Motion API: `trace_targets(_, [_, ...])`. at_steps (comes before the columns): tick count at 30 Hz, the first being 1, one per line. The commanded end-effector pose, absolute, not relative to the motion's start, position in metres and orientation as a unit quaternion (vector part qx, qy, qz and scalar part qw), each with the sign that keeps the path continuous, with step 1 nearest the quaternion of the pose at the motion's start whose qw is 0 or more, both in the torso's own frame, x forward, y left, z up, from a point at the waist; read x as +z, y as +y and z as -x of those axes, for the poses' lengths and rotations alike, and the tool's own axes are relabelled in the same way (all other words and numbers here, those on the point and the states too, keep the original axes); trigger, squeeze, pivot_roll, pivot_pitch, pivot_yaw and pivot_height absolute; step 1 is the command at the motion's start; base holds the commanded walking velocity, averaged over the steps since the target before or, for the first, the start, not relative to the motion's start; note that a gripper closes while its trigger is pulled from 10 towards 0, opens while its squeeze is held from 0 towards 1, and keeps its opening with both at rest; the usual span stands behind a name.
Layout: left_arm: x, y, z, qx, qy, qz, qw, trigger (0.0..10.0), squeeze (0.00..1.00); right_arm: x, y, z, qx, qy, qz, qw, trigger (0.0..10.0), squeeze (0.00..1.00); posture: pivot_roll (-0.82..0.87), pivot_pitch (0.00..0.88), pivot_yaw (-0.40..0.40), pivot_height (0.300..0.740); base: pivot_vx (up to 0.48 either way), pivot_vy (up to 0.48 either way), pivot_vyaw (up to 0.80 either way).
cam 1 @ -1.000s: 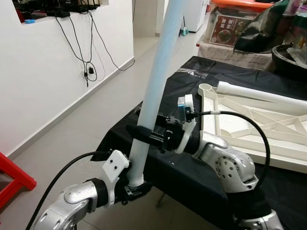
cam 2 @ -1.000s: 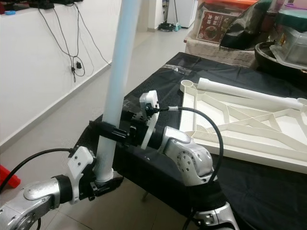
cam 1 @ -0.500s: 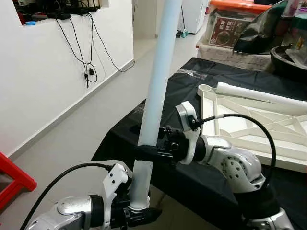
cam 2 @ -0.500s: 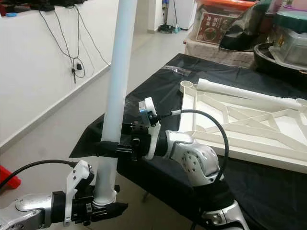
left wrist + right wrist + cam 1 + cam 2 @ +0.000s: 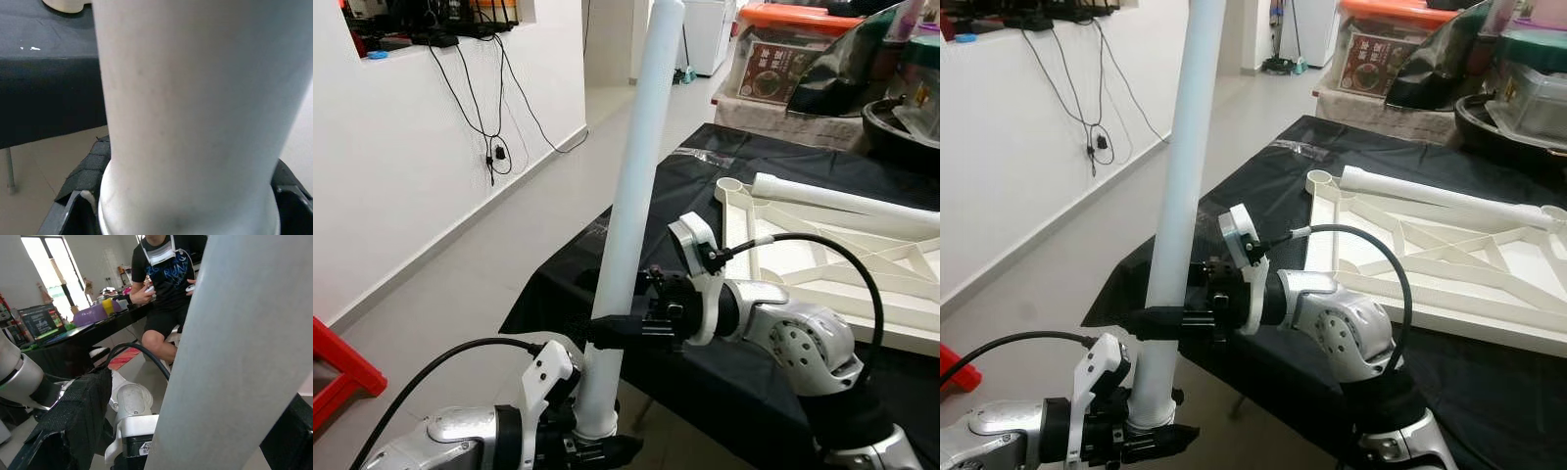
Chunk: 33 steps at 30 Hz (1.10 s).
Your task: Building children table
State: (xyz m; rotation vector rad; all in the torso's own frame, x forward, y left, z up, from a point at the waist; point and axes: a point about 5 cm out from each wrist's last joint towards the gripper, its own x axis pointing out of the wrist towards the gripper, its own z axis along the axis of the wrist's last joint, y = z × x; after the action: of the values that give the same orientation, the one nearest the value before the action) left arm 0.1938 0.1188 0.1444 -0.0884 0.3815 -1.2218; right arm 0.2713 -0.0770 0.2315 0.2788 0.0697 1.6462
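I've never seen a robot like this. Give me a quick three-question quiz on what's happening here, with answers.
1. True or false: both hands grip the white tube.
2. Which hand holds its bottom end: A left, B right?
3. What lies on the black cloth?

Key
1. True.
2. A; the right hand clamps it higher up.
3. A white table frame, with a second tube resting along it.

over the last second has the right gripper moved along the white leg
No. The right gripper has kept its place on the white leg, moving together with the leg and the left gripper.
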Motion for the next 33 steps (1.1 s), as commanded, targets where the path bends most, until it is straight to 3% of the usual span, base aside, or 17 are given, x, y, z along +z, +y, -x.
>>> trace_targets(1, [0.147, 0.117, -0.189, -0.584, 0.18, 0.036, 0.791, 10.0, 0.0, 0.229, -0.074, -0.266, 0.74, 0.041, -0.127, 0.659, 10.0, 0.0, 0.21, 0.046, -0.042, 0.74, 0.0, 0.0, 0.0])
trace_targets(19, [0.139, 0.118, -0.187, -0.597, 0.201, 0.036, 0.776, 10.0, 0.0, 0.227, -0.065, -0.261, 0.749, 0.054, -0.136, 0.647, 10.0, 0.0, 0.21, 0.053, -0.037, 0.74, 0.0, 0.0, 0.0])
trace_targets(20, [0.139, 0.118, -0.187, -0.597, 0.201, 0.037, 0.776, 10.0, 0.0, 0.228, -0.065, -0.261, 0.75, 0.055, -0.137, 0.645, 7.1, 0.0, 0.21, 0.059, -0.038, 0.74, 0.0, 0.0, 0.0])
trace_targets(21, [0.139, 0.118, -0.187, -0.597, 0.201, 0.037, 0.776, 10.0, 0.0, 0.228, -0.065, -0.261, 0.75, 0.055, -0.137, 0.645, 7.1, 0.0, 0.21, 0.059, -0.038, 0.74, 0.0, 0.0, 0.0])
trace_targets(22, [0.139, 0.119, -0.187, -0.596, 0.203, 0.037, 0.776, 10.0, 0.0, 0.228, -0.064, -0.26, 0.751, 0.055, -0.137, 0.643, 5.0, 0.0, 0.21, 0.059, -0.038, 0.74, 0.0, 0.0, 0.0])
trace_targets(24, [0.139, 0.119, -0.187, -0.596, 0.204, 0.037, 0.776, 10.0, 0.0, 0.228, -0.064, -0.26, 0.752, 0.056, -0.137, 0.642, 4.6, 0.0, 0.21, 0.059, -0.038, 0.74, 0.0, 0.0, 0.0])
trace_targets(25, [0.138, 0.12, -0.187, -0.596, 0.206, 0.038, 0.775, 10.0, 0.0, 0.228, -0.064, -0.259, 0.753, 0.056, -0.137, 0.641, 0.0, 0.0, 0.21, 0.059, -0.038, 0.74, 0.0, 0.0, 0.0])
trace_targets(33, [0.136, 0.123, -0.187, -0.593, 0.212, 0.045, 0.776, 10.0, 0.0, 0.226, -0.065, -0.257, 0.757, 0.061, -0.136, 0.637, 0.0, 0.0, 0.2, 0.061, -0.037, 0.74, 0.0, 0.0, 0.0])
